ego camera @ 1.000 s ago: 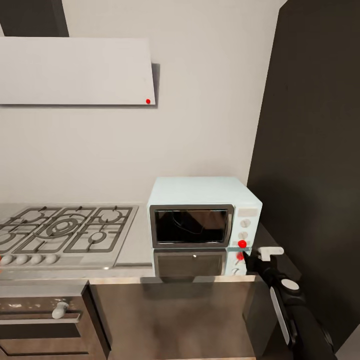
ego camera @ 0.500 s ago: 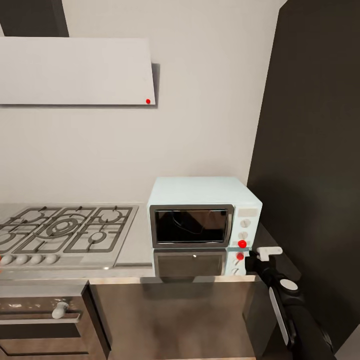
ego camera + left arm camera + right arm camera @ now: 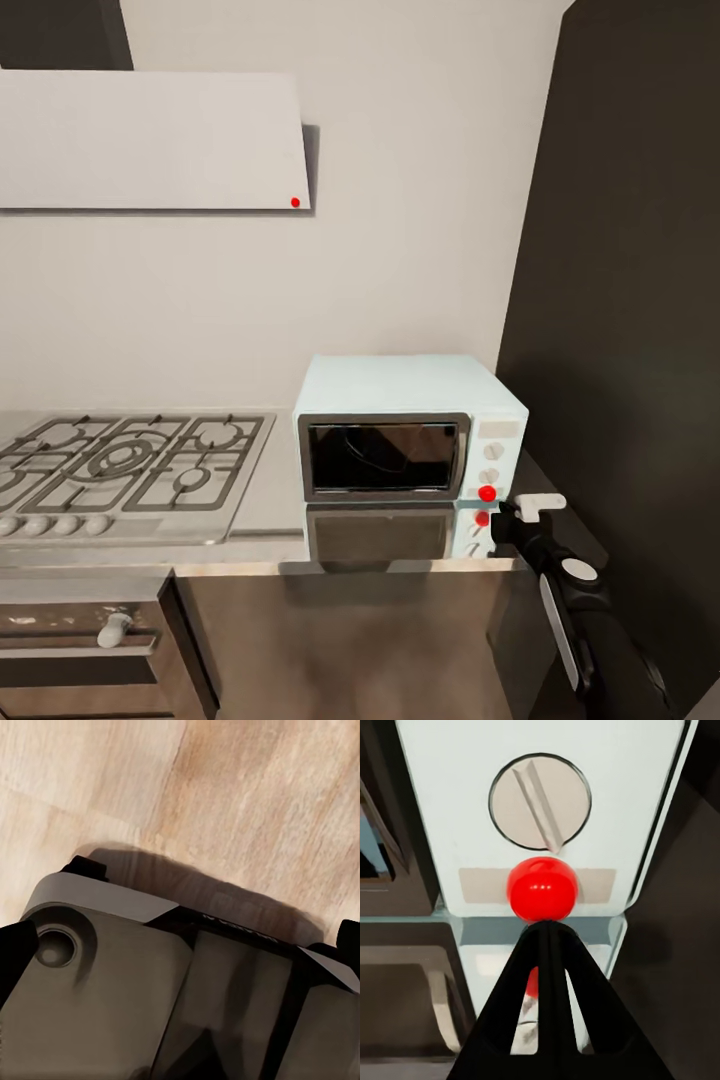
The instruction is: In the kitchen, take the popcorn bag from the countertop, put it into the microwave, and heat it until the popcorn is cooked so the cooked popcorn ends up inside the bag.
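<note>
Microwave (image 3: 408,428): pale mint-blue box standing on the worktop (image 3: 270,490), close to the dark tall panel (image 3: 630,300) at its right side; door shut, dark glass reflecting faintly, nothing clearly readable inside.
Controls: white knobs in a column on the right-hand face; in the right wrist view a round white knob (image 3: 540,801) with a raised bar across it, and just below it a red button (image 3: 542,888).
Right gripper (image 3: 547,934): fingers pressed together into one narrow black wedge, nothing between them; tip right at the lower edge of the red button, touching or very nearly so. In the head view, black arm reaching up from the lower right, tip (image 3: 500,510) at the microwave's bottom right corner beside the red button (image 3: 487,493).
Left gripper: pointed down at pale wooden floor (image 3: 247,802), above a grey-brown part of the robot's own body (image 3: 112,997); only dark finger edges at the sides of that view, set far apart, nothing held.
Popcorn bag: cannot tell where from these views.
Worktop: shiny grey steel, mirroring the microwave's front and the red button.
Hob (image 3: 125,460): gas burners under grey grates, left of the microwave, a row of knobs along its front edge.
Hood (image 3: 150,140): flat pale panel on the wall above the hob, a small red dot at its lower right corner.
Below the worktop: dark brown cabinet fronts, a built-in oven (image 3: 85,650) at lower left.
</note>
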Robot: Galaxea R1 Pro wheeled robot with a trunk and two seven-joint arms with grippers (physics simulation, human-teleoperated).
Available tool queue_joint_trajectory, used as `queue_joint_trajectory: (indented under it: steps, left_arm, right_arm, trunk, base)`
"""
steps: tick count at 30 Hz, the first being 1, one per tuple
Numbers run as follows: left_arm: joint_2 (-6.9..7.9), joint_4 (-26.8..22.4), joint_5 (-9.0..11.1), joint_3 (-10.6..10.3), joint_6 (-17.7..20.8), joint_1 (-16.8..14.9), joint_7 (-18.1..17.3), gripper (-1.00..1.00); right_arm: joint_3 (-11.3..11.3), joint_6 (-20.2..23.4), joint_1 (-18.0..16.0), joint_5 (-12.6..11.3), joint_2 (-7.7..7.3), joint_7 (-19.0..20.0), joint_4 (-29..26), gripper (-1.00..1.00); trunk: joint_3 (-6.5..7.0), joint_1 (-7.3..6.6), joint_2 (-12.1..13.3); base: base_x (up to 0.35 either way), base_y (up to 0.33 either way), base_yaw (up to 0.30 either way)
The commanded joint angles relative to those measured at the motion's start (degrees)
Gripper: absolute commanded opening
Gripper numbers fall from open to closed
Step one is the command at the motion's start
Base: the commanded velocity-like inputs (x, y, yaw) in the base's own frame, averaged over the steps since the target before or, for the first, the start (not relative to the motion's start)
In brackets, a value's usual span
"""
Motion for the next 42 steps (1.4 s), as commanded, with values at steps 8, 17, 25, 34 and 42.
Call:
queue_joint_trajectory:
  steps: [8, 17, 25, 34, 42]
  left_arm:
    - [-0.02, 0.00, 0.41, -0.48, -0.15, -0.03, 0.20, 1.00]
    - [-0.02, 0.00, 0.39, -0.43, -0.15, -0.03, 0.19, 1.00]
    - [-0.02, 0.00, 0.41, -0.44, -0.15, -0.03, 0.17, 1.00]
    - [-0.02, 0.00, 0.37, -0.46, -0.15, -0.03, 0.18, 1.00]
    - [-0.02, 0.00, 0.41, -0.46, -0.15, -0.03, 0.18, 1.00]
  right_arm:
    - [-0.16, 0.18, -0.04, 0.51, -0.17, 0.80, 0.58, -1.00]
    - [-0.33, -0.12, -0.04, 0.60, -0.18, 0.80, 3.67, -1.00]
    - [-0.32, -0.12, -0.04, 0.68, -0.18, 0.80, 3.69, -1.00]
    - [-0.33, -0.12, -0.04, 0.60, -0.18, 0.80, 3.77, -1.00]
    - [-0.34, -0.54, -0.04, 0.60, -0.27, 0.71, 5.28, -1.00]
  trunk:
    - [-0.08, 0.02, -0.05]
    - [-0.08, 0.02, -0.05]
    - [-0.08, 0.02, -0.05]
    - [-0.08, 0.02, -0.05]
    - [-0.08, 0.02, -0.05]
  base:
    - [0.099, 0.000, 0.000]
    - [0.047, 0.000, 0.000]
    - [0.102, 0.000, 0.000]
    - [0.103, 0.000, 0.000]
    - [0.098, 0.000, 0.000]
